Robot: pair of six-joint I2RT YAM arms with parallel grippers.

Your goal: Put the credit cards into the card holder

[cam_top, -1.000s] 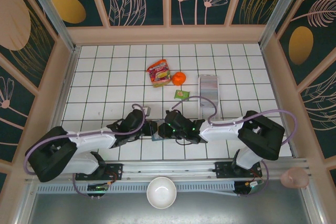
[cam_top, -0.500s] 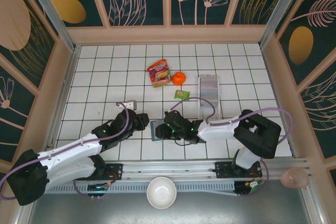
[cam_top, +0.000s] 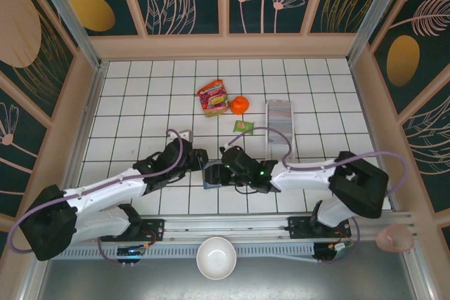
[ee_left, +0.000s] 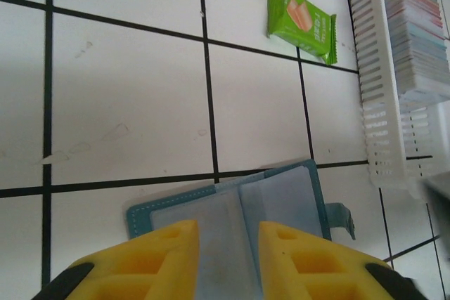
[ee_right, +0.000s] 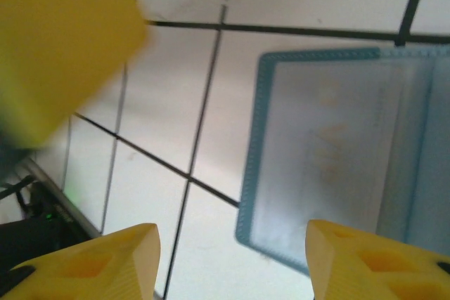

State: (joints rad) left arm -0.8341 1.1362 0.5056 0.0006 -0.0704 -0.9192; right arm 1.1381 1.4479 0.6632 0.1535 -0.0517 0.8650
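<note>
Work surface: a table (cam_top: pixel 133 96) of glossy white tiles with dark grout, boxed in by wall panels (cam_top: pixel 186 1) painted with flowers on dark teal.

The card holder (cam_top: pixel 210 175) lies opened flat on the tiles near the front edge, between the two claws. It is a thin folding case, teal outside with a stitched rim, with pale blue-grey sleeves inside and a small closing tab at one side. One sleeve holds a pale card with faint markings.

Left gripper (ee_left: pixel 228 235): yellow padded fingers parted by a narrow gap over the holder, nothing between them. They do not touch it. Right gripper (ee_right: pixel 232 237): fingers spread wide over the other leaf, likewise empty.

The cards (ee_left: pixel 416 29) stand on edge in a long slotted plastic tray (ee_left: pixel 371 68) just beyond the holder. A green snack packet (ee_left: pixel 302 24) lies nearby.

Assessment: the holder is open and ready, with no card in hand. The next move calls for one claw to draw a single thin card from the tight row. The other should steady the light case, which would likely slide on smooth tile.
</note>
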